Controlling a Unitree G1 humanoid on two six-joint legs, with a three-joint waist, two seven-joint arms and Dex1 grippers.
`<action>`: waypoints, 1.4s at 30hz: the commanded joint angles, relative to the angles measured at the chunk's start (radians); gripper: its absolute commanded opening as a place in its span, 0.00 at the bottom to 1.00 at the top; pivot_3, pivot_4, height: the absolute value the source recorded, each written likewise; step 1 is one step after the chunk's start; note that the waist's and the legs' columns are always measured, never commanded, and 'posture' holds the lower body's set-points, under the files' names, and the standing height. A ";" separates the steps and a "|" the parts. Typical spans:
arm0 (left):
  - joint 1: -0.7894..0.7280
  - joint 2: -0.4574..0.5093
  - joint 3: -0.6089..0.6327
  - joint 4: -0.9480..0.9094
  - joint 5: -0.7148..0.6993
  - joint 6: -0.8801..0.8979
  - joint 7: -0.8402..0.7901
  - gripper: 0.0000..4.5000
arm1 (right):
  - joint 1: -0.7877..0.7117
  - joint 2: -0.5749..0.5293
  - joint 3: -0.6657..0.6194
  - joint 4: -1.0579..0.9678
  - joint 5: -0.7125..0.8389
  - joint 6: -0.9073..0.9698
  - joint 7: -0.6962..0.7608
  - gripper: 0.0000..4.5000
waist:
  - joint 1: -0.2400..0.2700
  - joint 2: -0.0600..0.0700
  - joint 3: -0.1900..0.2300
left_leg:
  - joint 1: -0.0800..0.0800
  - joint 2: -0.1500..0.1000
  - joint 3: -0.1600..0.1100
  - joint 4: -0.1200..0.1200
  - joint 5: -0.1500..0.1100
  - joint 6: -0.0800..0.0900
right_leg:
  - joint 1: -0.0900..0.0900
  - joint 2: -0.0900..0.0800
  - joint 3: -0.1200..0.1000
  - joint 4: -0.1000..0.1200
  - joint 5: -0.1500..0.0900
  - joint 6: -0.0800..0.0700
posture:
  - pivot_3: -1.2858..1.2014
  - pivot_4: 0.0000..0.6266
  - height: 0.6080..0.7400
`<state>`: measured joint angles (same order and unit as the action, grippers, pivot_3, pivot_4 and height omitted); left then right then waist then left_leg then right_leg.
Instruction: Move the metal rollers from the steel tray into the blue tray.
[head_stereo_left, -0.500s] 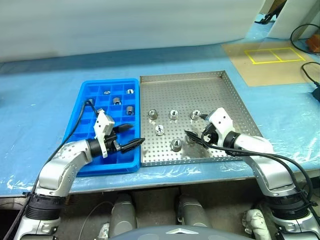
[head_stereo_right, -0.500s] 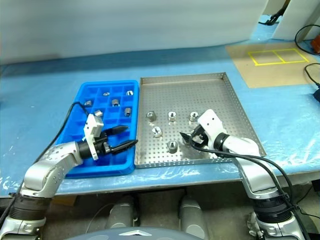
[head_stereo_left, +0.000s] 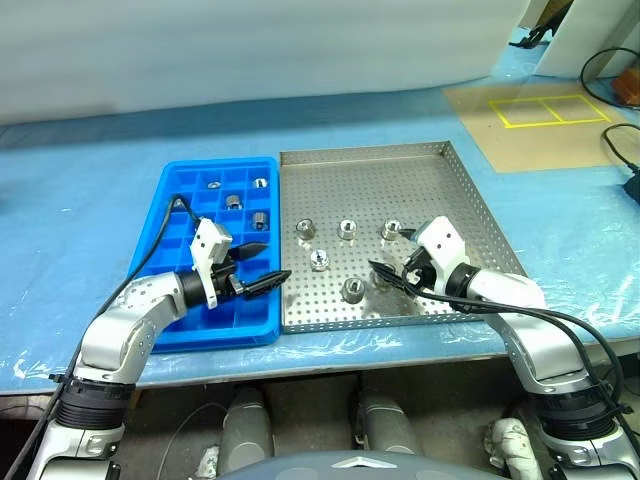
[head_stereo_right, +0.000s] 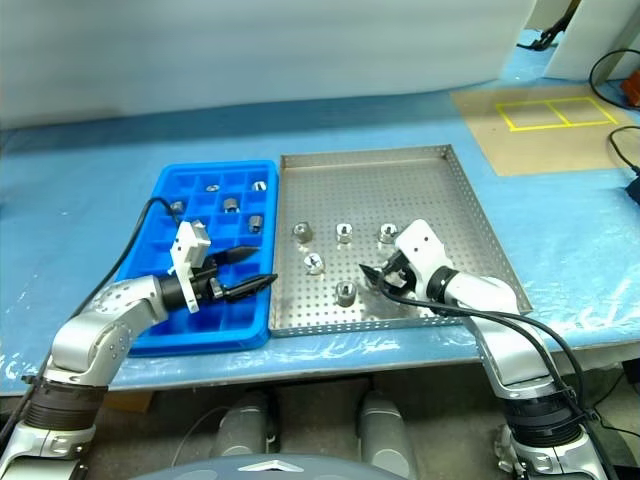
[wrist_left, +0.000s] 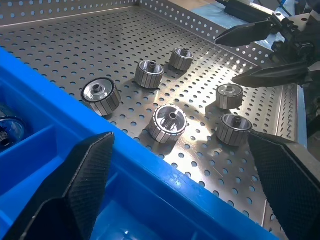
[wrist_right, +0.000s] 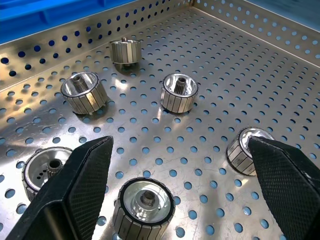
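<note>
The steel tray (head_stereo_left: 440, 190) holds several metal rollers (head_stereo_left: 348, 229), loosely grouped in its near half. More rollers (head_stereo_left: 233, 201) sit in far compartments of the blue tray (head_stereo_left: 170, 195), which lies against its left side. My left gripper (head_stereo_left: 274, 262) hovers open over the blue tray's near right corner, pointing toward the steel tray. My right gripper (head_stereo_left: 390, 252) is open just above the steel tray floor, right of the roller group. In the left wrist view the rollers (wrist_left: 169, 122) lie past the blue rim (wrist_left: 60, 125). In the right wrist view, rollers (wrist_right: 179, 92) lie ahead of the open fingers.
A blue plastic sheet (head_stereo_left: 90, 170) covers the table. A brown board with a yellow taped rectangle (head_stereo_left: 545, 108) lies at the far right, and black cables (head_stereo_left: 620, 140) run along the right edge. The steel tray's far half is bare.
My left gripper has shifted very slightly over the blue tray. The right gripper and the rollers have stayed put.
</note>
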<state>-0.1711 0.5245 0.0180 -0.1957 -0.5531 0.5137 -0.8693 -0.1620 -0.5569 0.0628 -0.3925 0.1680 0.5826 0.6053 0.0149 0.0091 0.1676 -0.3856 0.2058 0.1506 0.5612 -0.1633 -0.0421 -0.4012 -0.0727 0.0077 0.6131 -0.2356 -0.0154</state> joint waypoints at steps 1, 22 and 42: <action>-0.008 0.012 0.025 0.007 -0.005 -0.027 -0.023 1.00 | -0.004 -0.005 -0.007 -0.003 -0.005 -0.029 -0.003 1.00 | 0.000 0.000 0.000 | 0.000 0.000 0.000 0.000 0.000 0.000 | 0.000 0.000 0.000 0.000 0.000 0.000 | 0.44 0.24 1.00; -0.006 0.017 0.030 0.015 0.001 -0.044 -0.055 1.00 | -0.026 0.003 -0.004 -0.031 -0.003 0.001 -0.013 1.00 | 0.000 0.000 0.000 | 0.000 0.000 0.000 0.000 0.000 0.000 | 0.000 0.000 0.000 0.000 0.000 0.000 | 0.44 0.24 1.00; -0.773 -0.043 -0.397 0.457 0.374 -0.150 -0.270 1.00 | -0.012 0.028 -0.007 0.009 -0.023 -0.043 -0.065 1.00 | -0.003 0.000 0.000 | 0.000 -0.001 0.000 0.001 0.003 -0.003 | 0.000 0.000 0.002 0.003 0.000 0.000 | 0.41 0.24 1.00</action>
<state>-0.9168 0.4671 -0.3224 0.2079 -0.2515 0.4237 -1.0830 -0.1830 -0.5339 0.0801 -0.3689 0.1530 0.5695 0.5533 0.0117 0.0086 0.1678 -0.3853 0.2047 0.1509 0.5621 -0.1599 -0.0448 -0.4014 -0.0724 0.0101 0.6161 -0.2353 -0.0153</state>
